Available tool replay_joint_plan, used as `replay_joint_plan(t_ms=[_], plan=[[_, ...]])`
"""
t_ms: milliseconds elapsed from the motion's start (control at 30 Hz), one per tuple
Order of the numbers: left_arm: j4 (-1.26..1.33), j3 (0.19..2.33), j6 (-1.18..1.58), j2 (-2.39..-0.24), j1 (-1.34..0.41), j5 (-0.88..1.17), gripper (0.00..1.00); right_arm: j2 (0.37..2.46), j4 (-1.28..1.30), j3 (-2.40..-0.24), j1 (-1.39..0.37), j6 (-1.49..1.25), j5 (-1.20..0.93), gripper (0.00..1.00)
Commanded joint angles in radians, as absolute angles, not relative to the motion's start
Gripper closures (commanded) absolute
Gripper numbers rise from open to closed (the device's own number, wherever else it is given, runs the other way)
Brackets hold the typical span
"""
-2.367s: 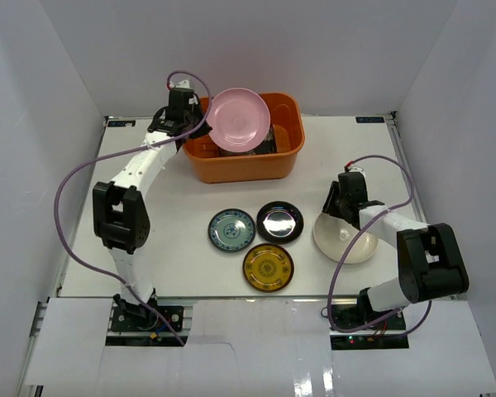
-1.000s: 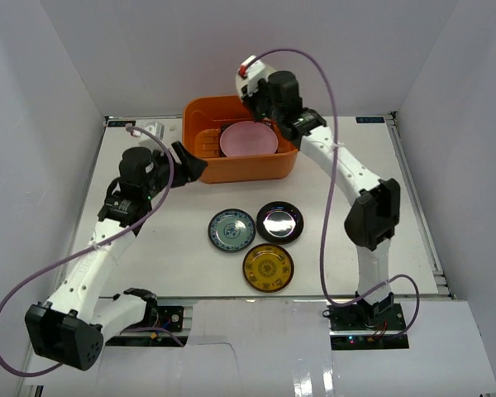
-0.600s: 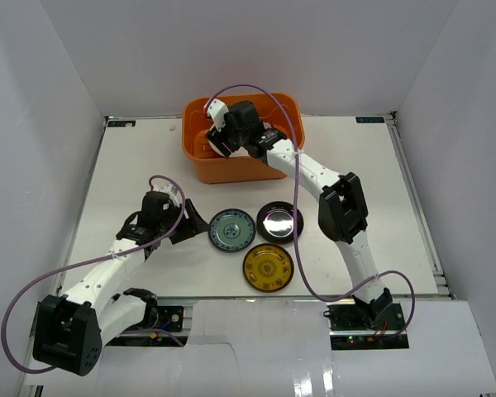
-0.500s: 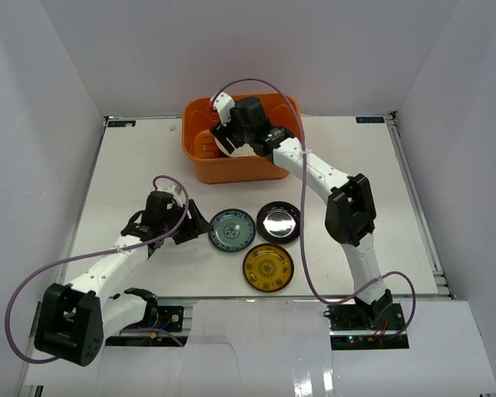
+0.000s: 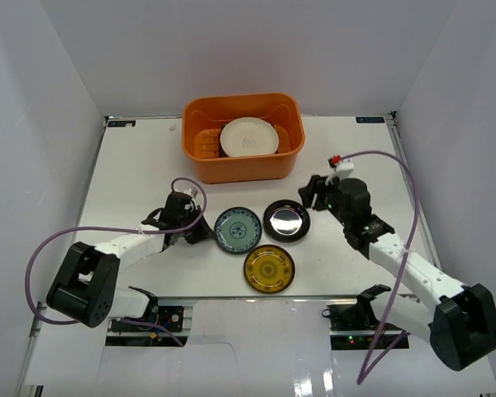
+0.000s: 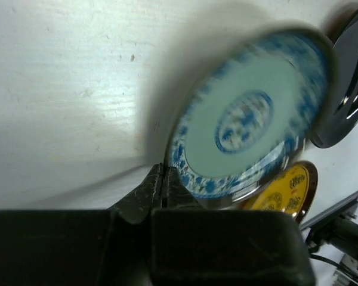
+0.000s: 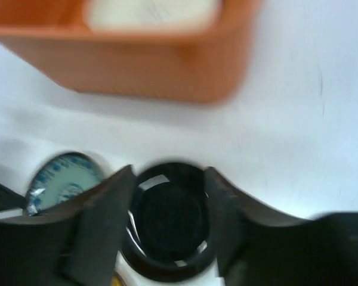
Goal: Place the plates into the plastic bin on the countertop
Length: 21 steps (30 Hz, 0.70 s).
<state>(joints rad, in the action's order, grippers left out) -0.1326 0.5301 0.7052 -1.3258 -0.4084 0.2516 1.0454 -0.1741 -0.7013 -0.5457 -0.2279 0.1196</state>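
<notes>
The orange plastic bin [image 5: 243, 168] stands at the back of the white countertop [image 5: 132, 165], with the cream plate [image 5: 249, 137] lying on top inside it; whatever is beneath it is hidden. The blue-patterned plate [image 5: 237, 229], glossy black plate [image 5: 286, 220] and yellow-gold plate [image 5: 269, 269] lie in front of the bin. My left gripper [image 5: 202, 232] is shut, its tips [image 6: 163, 171] touching the blue plate's [image 6: 244, 119] left rim. My right gripper [image 5: 310, 195] is open, with its fingers either side of the black plate [image 7: 167, 220] and above it.
White walls close in the countertop on the left, back and right. The bin's near wall [image 7: 137, 59] is just beyond the black plate in the right wrist view. In the left wrist view, the black plate [image 6: 349, 89] and yellow plate [image 6: 286, 190] crowd the blue one.
My right arm has pulled back from over the bin to the black plate, and the cream plate now lies in the bin. My left gripper reached the blue plate's rim; that plate shifted slightly right.
</notes>
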Motion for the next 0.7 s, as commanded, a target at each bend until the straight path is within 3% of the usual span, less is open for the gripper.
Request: replay_joint_plan(t_ms=[0, 100, 233, 433, 667], plan=[[-0.107, 0.522, 0.707, -1.299, -0.419, 0.186, 0.98, 1.007, -0.219, -0.441, -0.401, -0.448, 0.031, 0.36], [-0.133, 0.505, 0.725, -1.223, -0.419, 0.134, 1.00, 0.954, -0.238, -0.347, -0.307, -0.477, -0.127, 0.18], [-0.213, 0.548, 0.713, -1.097, -0.420, 0.094, 1.00, 1.014, -0.279, -0.302, -0.273, -0.518, -0.173, 0.17], [-0.270, 0.674, 0.709, -0.933, -0.420, 0.087, 1.00, 1.218, -0.537, -0.250, -0.235, -0.653, -0.320, 0.27], [-0.233, 0.914, 0.707, -1.017, -0.419, 0.126, 1.00, 1.429, -0.730, -0.268, -0.227, -0.768, -0.365, 0.55]])
